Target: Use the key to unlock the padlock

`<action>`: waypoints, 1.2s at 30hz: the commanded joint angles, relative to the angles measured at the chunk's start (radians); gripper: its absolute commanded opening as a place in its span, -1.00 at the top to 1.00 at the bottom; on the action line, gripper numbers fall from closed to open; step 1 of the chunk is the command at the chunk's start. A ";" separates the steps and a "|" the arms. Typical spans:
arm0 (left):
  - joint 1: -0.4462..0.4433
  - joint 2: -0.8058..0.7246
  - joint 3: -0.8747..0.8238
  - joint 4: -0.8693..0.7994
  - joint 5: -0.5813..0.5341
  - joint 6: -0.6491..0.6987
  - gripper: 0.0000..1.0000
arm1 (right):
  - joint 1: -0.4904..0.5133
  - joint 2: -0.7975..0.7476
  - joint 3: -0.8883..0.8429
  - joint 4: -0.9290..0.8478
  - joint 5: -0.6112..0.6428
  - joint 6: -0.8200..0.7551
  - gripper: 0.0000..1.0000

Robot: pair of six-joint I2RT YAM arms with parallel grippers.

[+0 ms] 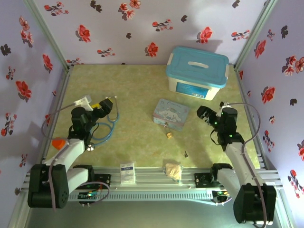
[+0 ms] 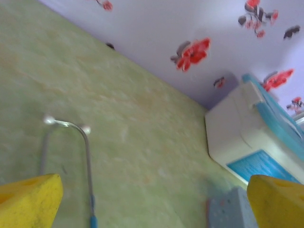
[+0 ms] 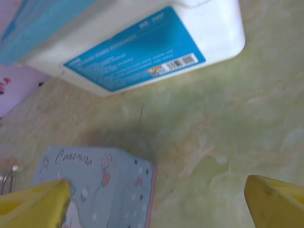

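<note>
Left gripper (image 1: pixel 107 105) hangs over the left side of the table, yellow fingers (image 2: pixel 29 199) spread wide, nothing between them. Right gripper (image 1: pixel 205 115) is raised on the right, just beside the pastel tin (image 1: pixel 171 114). Its jaws are also wide apart and empty, with the tin's corner (image 3: pixel 97 183) showing in the wrist view.

The floor of this set is a mottled yellow-green mat (image 1: pixel 135 90), closed in on three sides by lilac walls (image 1: pixel 142 28) printed with red and dark flowers. A metal rail runs along the near edge.

Now the count. One padlock (image 1: pixel 168 133), small and brass, lies just beside the tin's near edge. One key (image 1: pixel 186 153), a dark speck, lies on the mat nearer the arms and to the right, apart from the padlock. One tin. One white storage box (image 1: pixel 197 71) with a blue lid at the far right. One blue stethoscope (image 1: pixel 108 126) is coiled under the left gripper. One tan wad (image 1: pixel 173 170) and one small white packet (image 1: pixel 127 173) sit by the rail.
</note>
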 commanded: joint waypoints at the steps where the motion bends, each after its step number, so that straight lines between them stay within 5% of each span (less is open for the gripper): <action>1: -0.086 -0.036 0.097 -0.240 0.029 0.025 -0.99 | 0.043 -0.041 0.040 -0.212 -0.009 0.005 -0.86; 8: -0.320 0.037 0.213 -0.462 -0.079 0.080 -1.00 | 0.265 -0.025 0.093 -0.455 0.088 0.024 -0.69; 20: -0.621 0.175 0.353 -0.514 -0.099 0.087 -0.99 | 0.728 -0.055 0.073 -0.712 0.314 0.293 -0.31; 36: -0.693 0.260 0.379 -0.466 -0.098 0.053 -0.99 | 0.895 0.043 -0.051 -0.571 0.324 0.449 0.30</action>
